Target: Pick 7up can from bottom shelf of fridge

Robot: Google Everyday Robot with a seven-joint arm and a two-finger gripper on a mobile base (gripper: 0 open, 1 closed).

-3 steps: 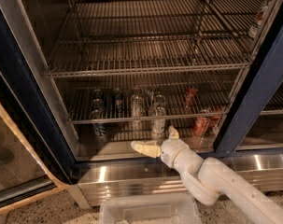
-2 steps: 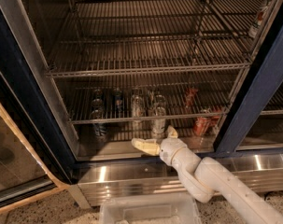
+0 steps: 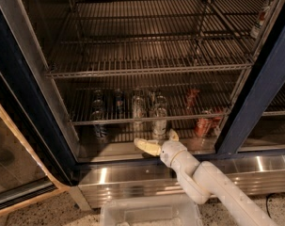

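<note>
7up can at the front of the bottom shelf, open pincer just before it

The 7up can (image 3: pixel 159 120) stands upright at the front of the bottom shelf (image 3: pixel 177 102) of the fridge (image 3: pixel 255 93). The pincer (image 3: pixel 154 138) is just in front of it, fingers spread apart, gripping nothing. Dark cans (image 3: pixel 98 126) stand to the left, red-orange cans (image 3: pixel 203 124) to the right.

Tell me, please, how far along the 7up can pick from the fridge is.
Done: the fridge stands open, and the gripper is at the front of the bottom shelf. In hand: its open fingers sit just before the 7up can. Left: closing on the can and lifting it out.
</note>
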